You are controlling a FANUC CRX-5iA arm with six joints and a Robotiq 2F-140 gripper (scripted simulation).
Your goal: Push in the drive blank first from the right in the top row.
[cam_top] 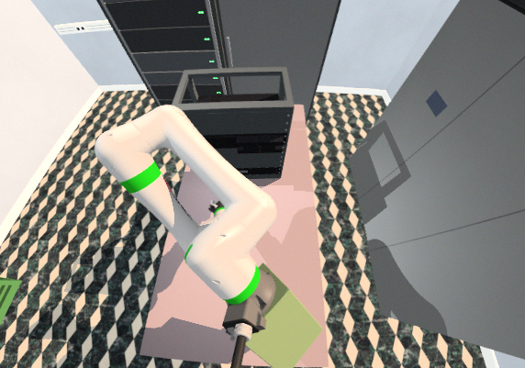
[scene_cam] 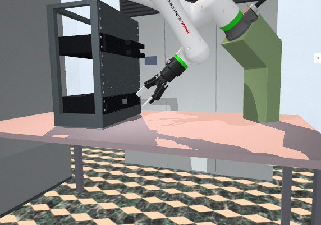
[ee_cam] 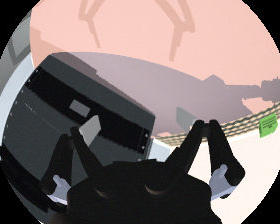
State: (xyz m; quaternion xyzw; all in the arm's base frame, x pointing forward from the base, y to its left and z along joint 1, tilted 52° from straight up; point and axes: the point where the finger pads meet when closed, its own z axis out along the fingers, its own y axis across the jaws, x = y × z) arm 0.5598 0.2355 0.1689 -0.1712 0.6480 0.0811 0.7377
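The dark grey rack (scene_cam: 51,68) (cam_top: 234,106) (ee_cam: 31,116) stands at the far end of the pink table (scene_cam: 210,129) (cam_top: 294,230). Its top row of black drive blanks (scene_cam: 118,46) (cam_top: 248,140) has some blanks sticking out in front of the others; the bottom row (scene_cam: 120,102) sits near the rack's foot. My gripper (scene_cam: 143,98) (ee_cam: 137,118) is open and empty. It hangs tilted just in front of the rack's lower front, well below the top row and apart from the rack. In the top view the arm hides part of it.
The robot's green pedestal (scene_cam: 261,76) (cam_top: 284,331) stands at the table's near end. A tall server cabinet (cam_top: 161,33) rises behind the rack. A large grey cabinet (cam_top: 450,180) stands to the right of the table.
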